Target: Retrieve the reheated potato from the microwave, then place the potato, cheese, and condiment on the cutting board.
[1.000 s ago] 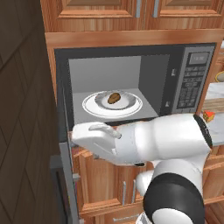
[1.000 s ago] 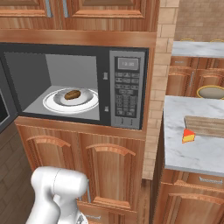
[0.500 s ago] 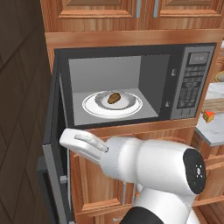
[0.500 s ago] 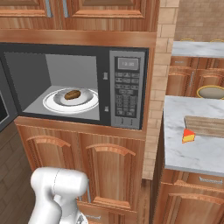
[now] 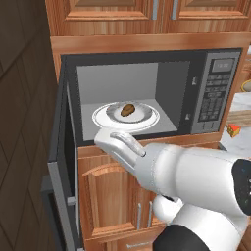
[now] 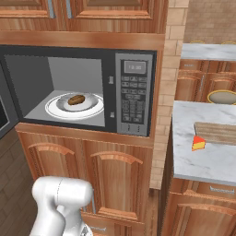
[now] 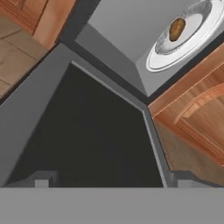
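The microwave (image 5: 215,93) (image 6: 133,97) stands open, its door (image 5: 61,162) swung out to the left. Inside, the brown potato (image 5: 128,109) (image 6: 76,99) (image 7: 176,29) lies on a white plate (image 5: 147,120) (image 6: 60,110) (image 7: 157,61). My gripper (image 7: 113,180) is open and empty, low in front of the cavity, facing the dark glass of the door with the potato up and to the right in the hand view. The cheese (image 5: 234,130) (image 6: 198,143) sits on the counter just before the cutting board (image 6: 216,132) (image 5: 241,117). The condiment is out of view.
My white arm crosses below the microwave's sill in the left base view. Wooden cabinet doors (image 6: 115,179) run under the microwave. A brick column (image 6: 166,83) separates it from the marble counter (image 6: 203,161), with a yellow-rimmed stool seat showing behind it.
The microwave door has swung further open to the left. My hand has since risen and shifted right, toward the cavity's front edge. The jaws stayed open.
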You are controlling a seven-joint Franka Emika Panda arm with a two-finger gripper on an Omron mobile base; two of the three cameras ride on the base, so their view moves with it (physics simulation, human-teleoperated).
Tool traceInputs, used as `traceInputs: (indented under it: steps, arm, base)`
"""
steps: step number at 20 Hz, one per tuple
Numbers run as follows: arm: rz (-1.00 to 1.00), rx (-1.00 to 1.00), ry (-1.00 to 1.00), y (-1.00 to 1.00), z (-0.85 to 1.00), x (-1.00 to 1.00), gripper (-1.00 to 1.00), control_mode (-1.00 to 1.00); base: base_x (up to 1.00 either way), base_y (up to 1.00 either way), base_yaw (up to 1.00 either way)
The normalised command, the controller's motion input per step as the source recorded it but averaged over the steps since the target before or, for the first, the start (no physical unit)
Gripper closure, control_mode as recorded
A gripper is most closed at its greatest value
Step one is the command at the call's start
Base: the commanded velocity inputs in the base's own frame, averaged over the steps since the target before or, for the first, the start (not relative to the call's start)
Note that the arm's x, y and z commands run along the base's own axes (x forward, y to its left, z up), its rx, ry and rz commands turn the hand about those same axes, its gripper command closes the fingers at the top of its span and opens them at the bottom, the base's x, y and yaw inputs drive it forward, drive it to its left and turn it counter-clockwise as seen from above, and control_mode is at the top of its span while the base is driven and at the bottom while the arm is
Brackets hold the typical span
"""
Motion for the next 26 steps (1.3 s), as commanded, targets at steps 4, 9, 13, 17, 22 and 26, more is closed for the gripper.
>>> traceInputs:
  steps: [4,9,13,17,22,26]
  arm:
    - [-0.07,0.0,0.22,-0.55,0.22,-0.04,-1.0,-1.0]
    - [0.0,0.0,0.13,-0.6,0.18,-0.12,-1.0,-1.0]
    - [0.0,0.0,0.12,-0.59,0.15,-0.07,-1.0,-1.0]
    - [0.0,0.0,0.11,-0.56,0.11,-0.03,-1.0,-1.0]
    - [0.0,0.0,0.02,-0.41,0.08,0.0,-1.0,-1.0]
    - [0.0,0.0,0.0,-0.32,0.0,0.0,-1.0,-1.0]
  base:
    - [0.0,0.0,0.0]
    - [0.0,0.0,0.0]
    - [0.0,0.0,0.0]
    - [0.0,0.0,0.0]
    - [0.0,0.0,0.0]
    - [0.0,0.0,0.0]
